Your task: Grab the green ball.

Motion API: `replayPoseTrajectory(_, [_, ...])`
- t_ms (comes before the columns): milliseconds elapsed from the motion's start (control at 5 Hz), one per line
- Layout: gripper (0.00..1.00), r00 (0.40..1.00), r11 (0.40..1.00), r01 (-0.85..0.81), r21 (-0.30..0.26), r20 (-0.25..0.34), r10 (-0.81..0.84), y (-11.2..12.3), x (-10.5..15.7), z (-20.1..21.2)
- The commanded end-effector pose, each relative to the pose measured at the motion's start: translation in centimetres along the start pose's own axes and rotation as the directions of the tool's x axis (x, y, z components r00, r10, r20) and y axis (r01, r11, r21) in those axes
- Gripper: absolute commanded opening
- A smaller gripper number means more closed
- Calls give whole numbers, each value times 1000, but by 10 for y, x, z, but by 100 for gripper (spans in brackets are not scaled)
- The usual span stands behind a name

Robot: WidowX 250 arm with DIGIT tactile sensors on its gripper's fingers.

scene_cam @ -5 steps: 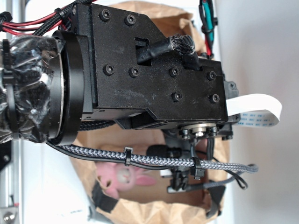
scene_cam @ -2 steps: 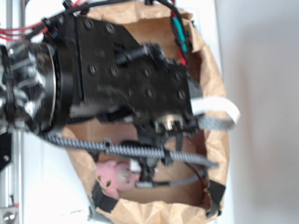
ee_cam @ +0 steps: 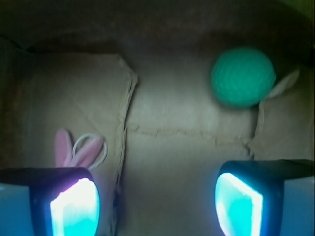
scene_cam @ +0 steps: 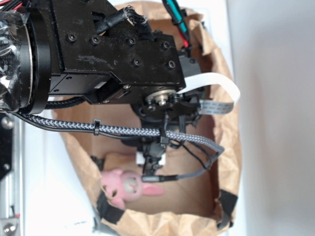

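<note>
Arm shifted deeper into bag, gripper (ee_cam: 156, 201) jaws apart and empty, round mint-green ball (ee_cam: 242, 76) ahead.

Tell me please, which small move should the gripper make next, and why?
Probably shift toward the green ball, before lowering. In the wrist view the open gripper has only bare bag floor between its fingers; the ball lies ahead and off-centre, and the pink bunny sits on the opposite side.

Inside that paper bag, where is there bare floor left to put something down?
The bare brown floor between the small mint-green knitted ball and the pink plush bunny's ears is free, right under the open end effector. The ball's corner and the bunny's side are crowded.
</note>
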State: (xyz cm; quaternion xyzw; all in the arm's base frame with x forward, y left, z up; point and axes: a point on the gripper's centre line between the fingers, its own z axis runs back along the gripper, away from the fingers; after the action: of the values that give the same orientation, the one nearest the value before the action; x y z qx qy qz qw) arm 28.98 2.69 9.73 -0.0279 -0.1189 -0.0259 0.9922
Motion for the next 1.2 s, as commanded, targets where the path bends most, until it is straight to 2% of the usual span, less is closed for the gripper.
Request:
replayPoseTrajectory(0, [100,998,999,-5,45,58,2,14,4,-26])
replayPoseTrajectory(200, [100,997,998,6,70,83,-11,17,-1,-35])
replayPoseTrajectory(1000, [100,987,991,-97,90,138,84,30,26,-35])
